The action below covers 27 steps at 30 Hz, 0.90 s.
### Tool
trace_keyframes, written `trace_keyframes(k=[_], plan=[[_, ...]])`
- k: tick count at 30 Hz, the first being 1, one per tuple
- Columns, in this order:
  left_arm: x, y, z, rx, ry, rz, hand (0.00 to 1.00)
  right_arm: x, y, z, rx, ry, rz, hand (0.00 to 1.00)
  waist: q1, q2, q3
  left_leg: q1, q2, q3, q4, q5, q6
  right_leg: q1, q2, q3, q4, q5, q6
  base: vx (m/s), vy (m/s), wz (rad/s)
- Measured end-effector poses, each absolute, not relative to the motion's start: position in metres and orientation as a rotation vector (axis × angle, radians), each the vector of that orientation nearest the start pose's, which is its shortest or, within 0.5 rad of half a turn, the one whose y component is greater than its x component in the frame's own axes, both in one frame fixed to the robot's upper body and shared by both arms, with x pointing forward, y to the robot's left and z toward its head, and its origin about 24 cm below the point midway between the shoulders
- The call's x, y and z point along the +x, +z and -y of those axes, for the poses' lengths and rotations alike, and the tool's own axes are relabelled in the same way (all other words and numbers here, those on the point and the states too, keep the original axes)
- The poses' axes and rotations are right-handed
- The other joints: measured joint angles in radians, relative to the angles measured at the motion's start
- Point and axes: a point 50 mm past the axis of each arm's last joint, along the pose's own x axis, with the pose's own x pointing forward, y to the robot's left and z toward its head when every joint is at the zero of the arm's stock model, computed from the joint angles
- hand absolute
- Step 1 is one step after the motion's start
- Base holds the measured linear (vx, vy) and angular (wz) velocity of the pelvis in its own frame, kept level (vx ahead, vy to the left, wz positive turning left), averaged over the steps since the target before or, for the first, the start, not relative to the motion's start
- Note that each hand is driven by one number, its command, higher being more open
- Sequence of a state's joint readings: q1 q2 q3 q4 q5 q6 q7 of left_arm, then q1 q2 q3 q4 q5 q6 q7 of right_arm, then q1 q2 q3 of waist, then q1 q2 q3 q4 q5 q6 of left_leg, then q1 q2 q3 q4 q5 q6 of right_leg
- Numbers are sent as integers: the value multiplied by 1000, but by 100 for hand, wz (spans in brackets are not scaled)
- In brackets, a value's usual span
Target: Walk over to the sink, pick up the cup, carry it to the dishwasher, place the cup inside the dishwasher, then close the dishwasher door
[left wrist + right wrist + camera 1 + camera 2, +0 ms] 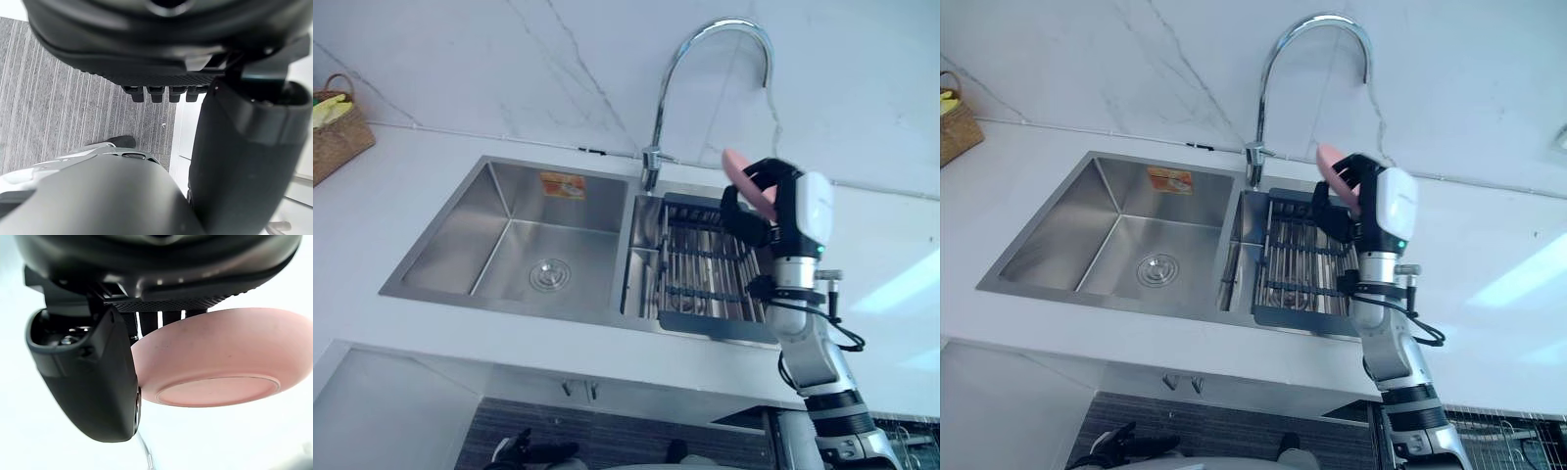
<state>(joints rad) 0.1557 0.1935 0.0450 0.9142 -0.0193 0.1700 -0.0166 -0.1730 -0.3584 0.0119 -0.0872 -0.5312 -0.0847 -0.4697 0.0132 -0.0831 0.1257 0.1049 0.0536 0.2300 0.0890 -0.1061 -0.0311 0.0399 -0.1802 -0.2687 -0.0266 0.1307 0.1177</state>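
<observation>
Above the dark rack (705,269) set into the sink (460,235), the right hand (773,211) is raised, its fingers and thumb clamped round the pink cup (220,357), just below the arched tap (705,59). The left hand (161,54) hangs over grey floor (58,98); its fingers show end-on, but they are spread open.
</observation>
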Motion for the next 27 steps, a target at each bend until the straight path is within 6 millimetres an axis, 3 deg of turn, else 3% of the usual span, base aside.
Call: trace_keyframes(k=[7, 13, 16, 21, 22, 23, 24, 27], plan=[[76, -156, -231, 114, 181, -1235, 100, 260, 145, 209, -763, -452, 583, 0, -3, 5, -5, 3, 9, 15, 0, -10, -5, 0, 13, 13, -16, 6, -6, -25, -12, -7], [73, -157, -231, 116, 179, -1244, 100, 236, 144, 242, -840, -588, 536, 0, -11, 4, -8, 12, 4, 30, -2, -14, -2, -9, 11, 29, -5, 6, -6, -3, 12, -7], [73, -157, -233, 120, 177, -1249, 100, 223, 141, 266, -894, -691, 472, 0, -26, -1, -7, 2, 5, 69, 2, -23, 5, -66, 10, 59, 51, 7, -11, -53, 39, -37], [75, -154, -242, 128, 201, -1251, 100, 197, 125, 306, -936, -921, 345, 0, -67, -29, 9, -18, 26, 180, 49, -61, 18, -158, 34, 64, 96, 76, -56, -84, 44, -69], [75, -153, -243, 124, 218, -1249, 100, 187, 121, 317, -945, -971, 309, 0, -73, -29, 10, -19, 41, 222, 53, -66, 25, -178, 54, 41, 81, 135, -60, -113, 60, -93], [74, -154, -243, 119, 237, -1250, 100, 182, 119, 323, -944, -1005, 291, 0, -79, -20, 16, -18, 62, 253, 52, -64, 34, -185, 64, 18, 84, 157, -69, -129, 70, -89], [73, -154, -243, 106, 265, -1250, 100, 173, 116, 330, -926, -1060, 273, 0, -107, -20, 26, -18, 81, 269, 52, -63, 36, -218, 49, -57, 222, 77, -123, -93, 61, -63], [67, -155, -247, 77, 323, -1266, 100, 159, 107, 339, -886, -1185, 264, 0, -122, -21, 23, -22, 129, 336, 60, -52, 21, -241, -31, -195, 550, -103, -133, -28, 22, -62]])
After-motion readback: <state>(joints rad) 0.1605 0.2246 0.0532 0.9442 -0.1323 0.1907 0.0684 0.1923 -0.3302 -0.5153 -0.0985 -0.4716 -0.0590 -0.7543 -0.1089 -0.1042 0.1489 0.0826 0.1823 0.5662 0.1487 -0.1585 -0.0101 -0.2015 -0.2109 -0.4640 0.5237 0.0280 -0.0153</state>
